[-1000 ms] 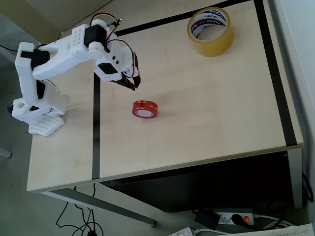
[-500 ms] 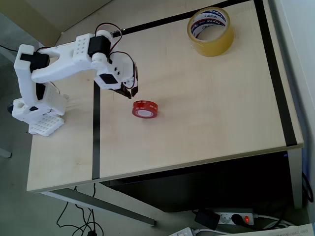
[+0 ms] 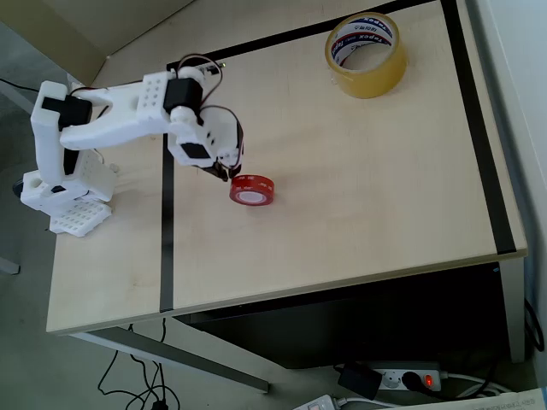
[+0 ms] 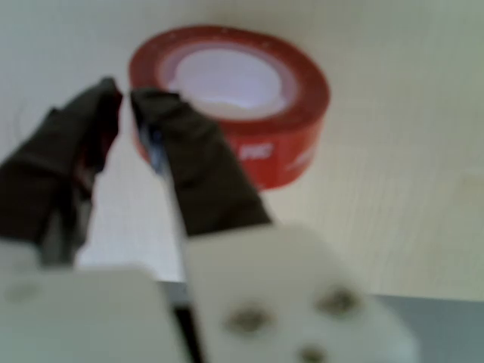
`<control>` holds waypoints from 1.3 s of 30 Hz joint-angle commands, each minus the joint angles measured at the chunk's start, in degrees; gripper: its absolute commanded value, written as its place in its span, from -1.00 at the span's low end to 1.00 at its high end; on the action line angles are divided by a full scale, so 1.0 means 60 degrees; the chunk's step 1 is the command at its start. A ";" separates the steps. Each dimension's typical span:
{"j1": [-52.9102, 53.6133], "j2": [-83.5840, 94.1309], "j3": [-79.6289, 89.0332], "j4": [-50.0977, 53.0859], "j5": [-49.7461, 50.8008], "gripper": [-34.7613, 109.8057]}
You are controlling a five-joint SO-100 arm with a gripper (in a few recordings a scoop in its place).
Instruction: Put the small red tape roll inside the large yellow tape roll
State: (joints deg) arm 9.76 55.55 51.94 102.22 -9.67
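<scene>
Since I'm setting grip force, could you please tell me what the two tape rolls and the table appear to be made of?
The small red tape roll: glossy red plastic film on a white core, likely card. The large yellow tape roll: translucent yellowish packing film, with a white printed core. The table: pale wood-grain laminate, matte, with black stripes.

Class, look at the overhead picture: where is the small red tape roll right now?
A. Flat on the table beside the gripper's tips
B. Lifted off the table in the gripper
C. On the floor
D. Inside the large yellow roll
A: the red tape roll lies flat on the table right by the gripper, far from the yellow tape roll.
</scene>
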 commanded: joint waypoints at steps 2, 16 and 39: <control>0.0410 0.0396 -0.0483 0.0234 -0.0190 -0.52; 0.1099 0.0205 -0.1538 0.0234 -0.0439 -0.52; 0.0337 -0.2622 -0.5200 0.0234 -0.0308 -0.52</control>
State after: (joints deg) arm 12.57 40.78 24.70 102.92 -11.43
